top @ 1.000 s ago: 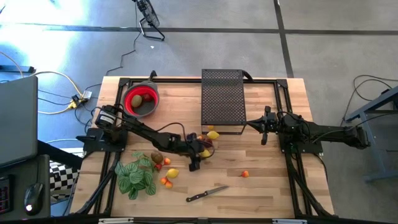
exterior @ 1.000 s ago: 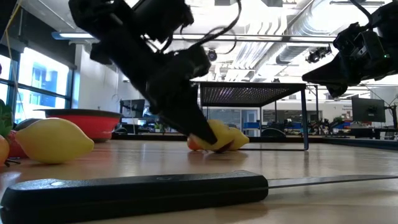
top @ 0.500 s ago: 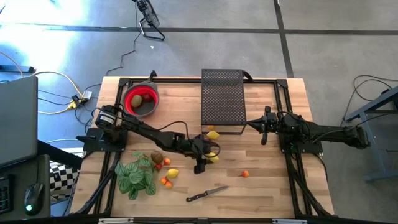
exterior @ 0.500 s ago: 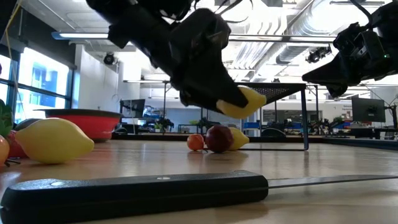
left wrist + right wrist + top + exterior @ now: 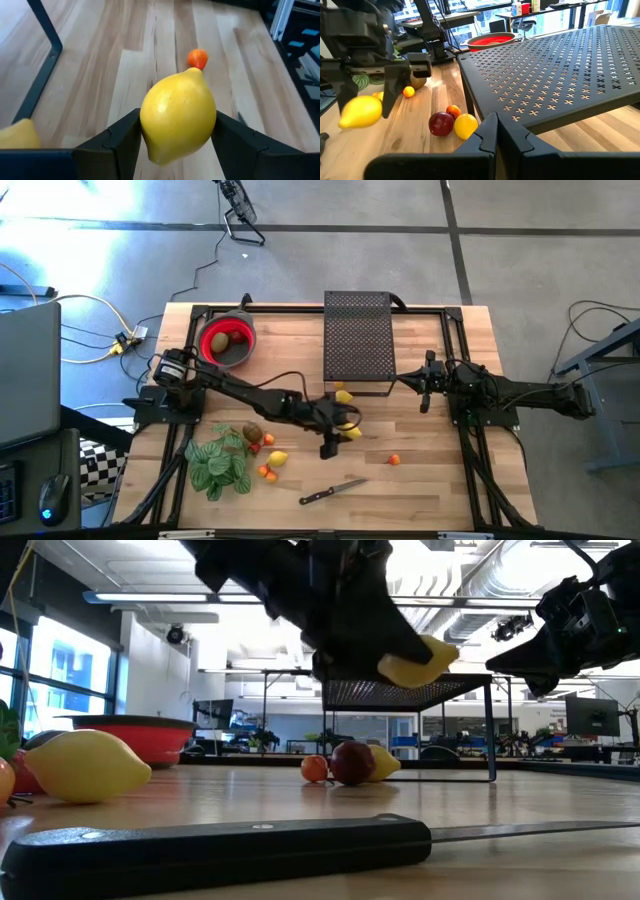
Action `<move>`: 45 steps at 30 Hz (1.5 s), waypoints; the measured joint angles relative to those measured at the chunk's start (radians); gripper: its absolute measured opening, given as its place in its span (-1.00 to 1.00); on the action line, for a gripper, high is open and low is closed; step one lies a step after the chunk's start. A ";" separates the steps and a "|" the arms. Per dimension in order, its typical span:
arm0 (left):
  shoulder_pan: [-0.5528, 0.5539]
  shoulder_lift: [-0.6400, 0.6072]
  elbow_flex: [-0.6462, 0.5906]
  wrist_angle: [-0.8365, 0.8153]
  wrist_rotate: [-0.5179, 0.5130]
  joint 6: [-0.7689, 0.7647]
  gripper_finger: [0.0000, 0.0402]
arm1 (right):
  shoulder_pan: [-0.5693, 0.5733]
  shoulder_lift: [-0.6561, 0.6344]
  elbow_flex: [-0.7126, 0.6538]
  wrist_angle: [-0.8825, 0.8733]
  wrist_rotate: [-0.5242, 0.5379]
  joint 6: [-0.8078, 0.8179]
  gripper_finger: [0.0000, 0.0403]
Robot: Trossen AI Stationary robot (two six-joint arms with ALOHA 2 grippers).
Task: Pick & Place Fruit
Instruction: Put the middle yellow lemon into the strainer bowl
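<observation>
My left gripper (image 5: 346,430) hangs over the middle of the table, shut on a yellow lemon (image 5: 177,117) that also shows in the low view (image 5: 420,660). Below it, on the wood, lie a dark red apple (image 5: 350,762), a small orange fruit (image 5: 314,768) and another lemon (image 5: 382,762). A tiny orange fruit (image 5: 395,460) lies to the right. The red bowl (image 5: 212,352) at the far left holds a kiwi (image 5: 238,336) and a red fruit (image 5: 219,340). My right gripper (image 5: 408,383) waits shut at the right, beside the black stand. My left gripper pinches the lemon across its middle, one finger (image 5: 120,137) on each long side (image 5: 148,125). The fingers slant down toward the table's right edge, and the lemon's pointed tip (image 5: 194,71) sticks out ahead of them. The lemon is lifted clear of the table.
A black perforated stand (image 5: 358,340) fills the far middle. A black-handled knife (image 5: 333,492) lies near the front edge. At the front left are a green leafy plant (image 5: 220,465), a lemon (image 5: 277,458), a kiwi (image 5: 251,434) and small orange fruits (image 5: 267,471).
My left gripper has risen and drifted a little toward the table's right edge, tipping less steeply. The lemon has gone from resting on the wood beside the apple to hanging well clear above it; the apple, small orange fruit and other lemon stayed put.
</observation>
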 joint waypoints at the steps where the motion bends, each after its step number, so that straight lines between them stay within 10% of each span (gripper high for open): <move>1: 0.000 0.000 0.009 -0.005 0.000 0.000 0.02 | 0.000 0.000 0.000 0.000 0.000 0.000 -0.99; 31: 0.039 -0.009 0.143 -0.048 -0.018 -0.023 0.02 | 0.000 0.000 0.000 0.000 0.000 0.000 -0.99; 45: 0.177 -0.175 0.143 -0.330 -0.019 -0.030 0.02 | 0.000 0.000 0.000 -0.001 0.000 -0.025 -0.99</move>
